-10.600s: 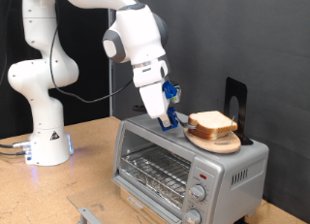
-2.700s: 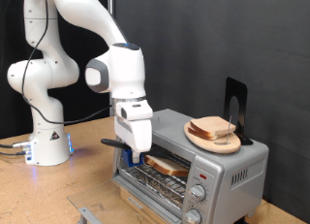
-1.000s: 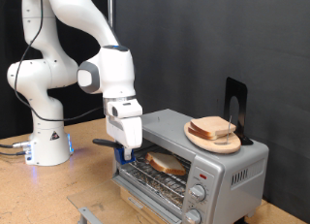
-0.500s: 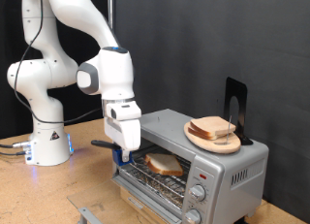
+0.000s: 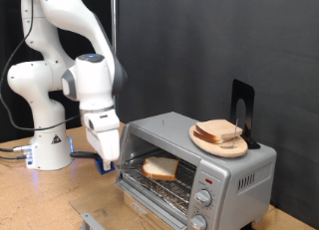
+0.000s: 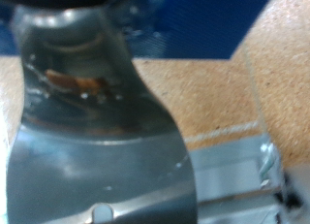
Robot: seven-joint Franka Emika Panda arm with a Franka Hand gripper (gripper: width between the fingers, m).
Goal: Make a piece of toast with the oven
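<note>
A black backdrop hangs behind a light wooden table, where the boxy silver metal toaster oven stands. The piece of toast — a square slice with a pale cream face and light brown crust — lies flat on the wire rack inside the oven's open front. The white arm's gripper sits low at the oven's corner on the exterior view's left, so the slice lies to its right, just beside it but apart. How far the fingers are parted I cannot tell (the wrist view is a blur of grey metal); a black-handled metal tool is held between them. A round wooden plate of stacked bread slices rests on the oven's top.
</note>
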